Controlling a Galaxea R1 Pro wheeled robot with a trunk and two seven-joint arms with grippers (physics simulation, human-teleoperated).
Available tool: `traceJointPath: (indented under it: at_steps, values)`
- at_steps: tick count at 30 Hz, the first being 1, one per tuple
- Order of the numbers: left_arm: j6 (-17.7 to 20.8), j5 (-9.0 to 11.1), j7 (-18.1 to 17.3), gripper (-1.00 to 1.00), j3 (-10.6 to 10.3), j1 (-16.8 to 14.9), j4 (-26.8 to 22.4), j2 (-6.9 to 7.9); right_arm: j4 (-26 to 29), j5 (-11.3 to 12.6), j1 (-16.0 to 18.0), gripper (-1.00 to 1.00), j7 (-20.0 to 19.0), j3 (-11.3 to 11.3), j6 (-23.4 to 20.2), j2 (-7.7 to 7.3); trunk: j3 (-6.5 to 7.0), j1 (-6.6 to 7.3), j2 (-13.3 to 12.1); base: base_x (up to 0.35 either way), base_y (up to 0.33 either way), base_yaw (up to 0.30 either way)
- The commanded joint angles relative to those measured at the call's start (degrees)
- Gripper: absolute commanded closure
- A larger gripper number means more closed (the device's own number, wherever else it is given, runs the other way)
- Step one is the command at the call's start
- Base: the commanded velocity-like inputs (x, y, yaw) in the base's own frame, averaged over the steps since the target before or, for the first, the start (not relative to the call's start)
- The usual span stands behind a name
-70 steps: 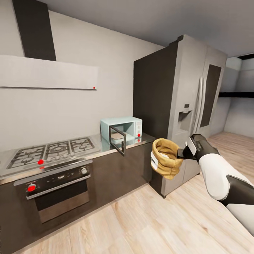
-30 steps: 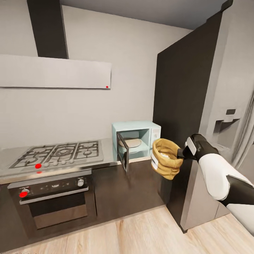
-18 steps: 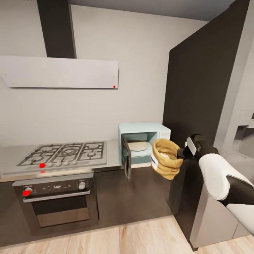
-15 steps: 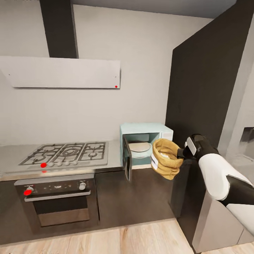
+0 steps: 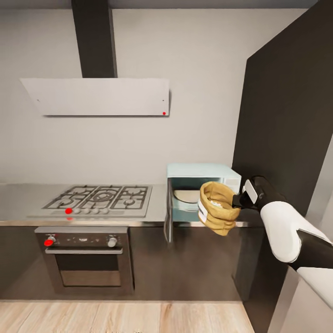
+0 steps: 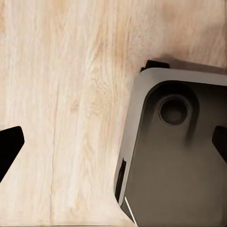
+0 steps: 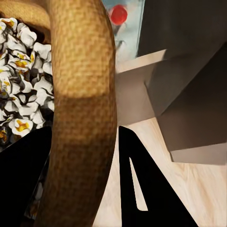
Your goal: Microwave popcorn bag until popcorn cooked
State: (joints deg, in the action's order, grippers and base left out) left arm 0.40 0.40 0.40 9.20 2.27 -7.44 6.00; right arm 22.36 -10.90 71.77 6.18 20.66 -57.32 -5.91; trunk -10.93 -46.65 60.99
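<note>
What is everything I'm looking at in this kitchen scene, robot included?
popcorn bag: one, tan burlap, white label, held up in front of the microwave.
popcorn: many white puffed pieces, inside the bag.
microwave: one, pale blue, door open, on the countertop's right end.
countertop: one, grey steel, over dark cabinets.
gas hob: one, steel with dark grates, set into the countertop.
oven: one, steel with dark door, below the hob.
extractor hood: one, pale grey, on the wall.
floor: light wood.
right gripper: black, clamped on the bag's rim.
left gripper: black fingertips, apart, over the floor.

head view frontal, wrist views close, perhaps downward
</note>
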Motion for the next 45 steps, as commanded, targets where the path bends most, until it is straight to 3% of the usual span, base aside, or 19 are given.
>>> traceJointPath:
  at_steps: [1, 19, 45]
  values:
    - [0.04, 0.04, 0.04, -1.00, 0.22, 0.02, -0.12, -0.02, 0.06, -0.30, 0.04, 1.00, -0.03, 0.43, -0.16, 0.05, -0.07, 0.00, 0.04, 0.001, -0.306, 0.280]
    - [0.04, 0.04, 0.04, -1.00, 0.29, 0.02, -0.13, -0.03, -0.21, -0.41, 0.04, 1.00, -0.03, 0.42, -0.12, 0.02, -0.07, 0.00, 0.04, 0.000, -0.107, 0.275]
    - [0.04, 0.04, 0.04, -1.00, 0.20, 0.02, -0.20, -0.17, -0.65, -0.43, 0.04, 1.00, -0.02, 0.43, -0.15, 0.02, -0.42, 0.00, 0.04, 0.020, -0.057, 0.010]
